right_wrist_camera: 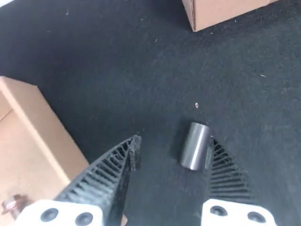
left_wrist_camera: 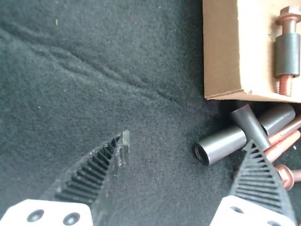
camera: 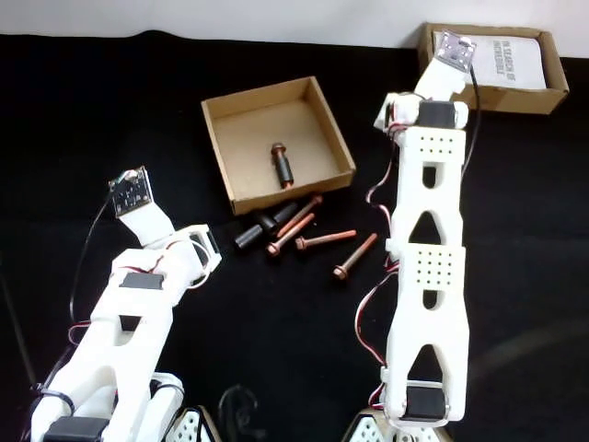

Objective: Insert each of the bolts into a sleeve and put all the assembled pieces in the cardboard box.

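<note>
Nearest, on the left: left tool (left_wrist_camera: 189,141) with jaws wide apart, gripping nothing, low over the black bench (left_wrist_camera: 94,70). Just past one finger, a pile of three loose sleeves (left_wrist_camera: 221,147), dark and hollow, lying crossed against each other. Among and beside them, four copper-coloured bolts (camera: 327,239), all bare, two touching the sleeves and two a little apart toward the right arm. Behind the pile, close against it, the cardboard box (camera: 244,138), with one assembled piece (camera: 281,166) lying flat inside, bolt through sleeve. Farther back, beside the box's right wall: right tool (right_wrist_camera: 174,143), jaws apart, straddling a fourth sleeve (right_wrist_camera: 194,143) lying on its side on the bench, close against one finger and clear of the other, not clamped. At the far edge, a second box (camera: 497,97) holding a printed sheet, well apart from the work.

Reads as the pick-up of a sleeve for the second assembly, with four bolts waiting. Calls next for closing the right tool squarely across the sleeve's round body without rolling it away. Then calls for lifting it with the bore exposed, ready for a bolt brought shank first by the left tool, in line with the hole.
</note>
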You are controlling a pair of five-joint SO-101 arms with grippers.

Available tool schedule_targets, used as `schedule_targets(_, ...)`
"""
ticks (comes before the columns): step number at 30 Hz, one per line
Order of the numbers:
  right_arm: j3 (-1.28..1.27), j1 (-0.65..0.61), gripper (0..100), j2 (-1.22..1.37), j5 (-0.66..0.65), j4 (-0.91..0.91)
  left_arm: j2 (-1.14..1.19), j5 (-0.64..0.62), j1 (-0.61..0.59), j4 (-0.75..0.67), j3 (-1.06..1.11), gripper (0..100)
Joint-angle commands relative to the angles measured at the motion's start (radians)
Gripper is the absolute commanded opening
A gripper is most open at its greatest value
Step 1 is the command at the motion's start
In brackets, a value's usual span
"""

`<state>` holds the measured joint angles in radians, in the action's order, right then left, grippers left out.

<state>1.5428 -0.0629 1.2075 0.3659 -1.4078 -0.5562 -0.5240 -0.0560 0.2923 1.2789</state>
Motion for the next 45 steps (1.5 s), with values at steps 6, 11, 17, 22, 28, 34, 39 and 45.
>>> schedule_targets(6, 0.002, 0.067, 20.5, 0.079, 0.009, 0.068, 0.186, -0.006, -0.01, -0.12, -0.064, 36)
schedule_targets(11, 0.002, 0.071, 20.5, 0.124, 0.009, 0.096, 0.236, -0.008, -0.01, -0.123, -0.101, 36)
schedule_targets(17, -0.002, 0.053, 20.5, 0.137, 0.009, 0.177, 0.236, -0.008, -0.01, -0.123, -0.101, 36)
schedule_targets(22, -0.018, 0.05, 20.5, 0.14, 0.009, 0.236, 0.236, -0.008, -0.01, -0.123, -0.101, 36)
schedule_targets(28, -0.174, 0.038, 20.5, 0.139, 0.006, 0.278, 0.236, -0.009, -0.01, -0.123, -0.099, 36)
schedule_targets(34, -0.229, 0.015, 20.5, 0.137, 0.002, 0.272, 0.236, -0.009, -0.01, -0.123, -0.099, 36)
schedule_targets(39, -0.234, 0.005, 17.6, 0.137, 0.0, 0.242, 0.236, -0.009, -0.012, -0.123, -0.097, 36)
schedule_targets(45, -0.239, -0.016, 2.0, 0.139, -0.097, 0.216, 0.236, -0.009, -0.012, -0.123, -0.097, 36)
